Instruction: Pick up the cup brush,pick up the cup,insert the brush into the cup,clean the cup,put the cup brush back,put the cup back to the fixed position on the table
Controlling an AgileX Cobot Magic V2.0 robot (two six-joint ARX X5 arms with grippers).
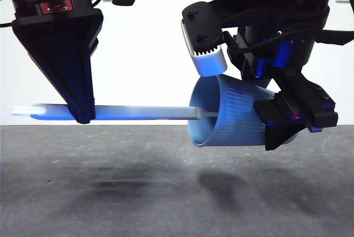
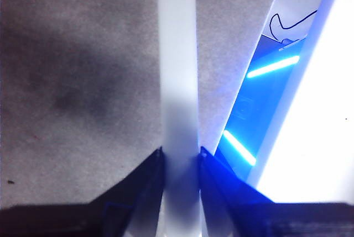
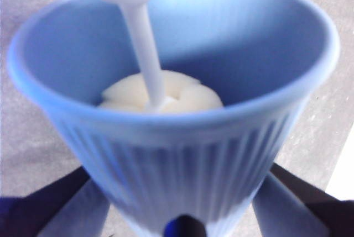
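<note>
- Cleaning is judged to be the step in hand: the cup brush (image 1: 138,112) is already inserted in the cup (image 1: 229,116), and both are held in the air above the worktop (image 1: 166,187), on which only their shadows are seen.
- Nearest in the front view, the bare worktop is seen; behind it the brush lies level and the cup is tipped on its side, with its mouth turned toward the brush.
- The left end effector (image 2: 180,162) is closed on the grey handle of the brush, with one jaw pressed against each side of it.
- The right end effector (image 3: 182,204) is closed on the cup near its base, with the ribbed wall held between the two jaws.
- In the right wrist view the cream sponge head (image 3: 166,96) is seen deep inside the cup, at or close to the bottom; real contact cannot be confirmed.
- For the next move, a rubbing or turning of the sponge against the inner wall is probably called for, with the handle kept in line with the cup so that the rim is not pushed.
- Afterwards the brush must be drawn out straight before anything is put down.
</note>
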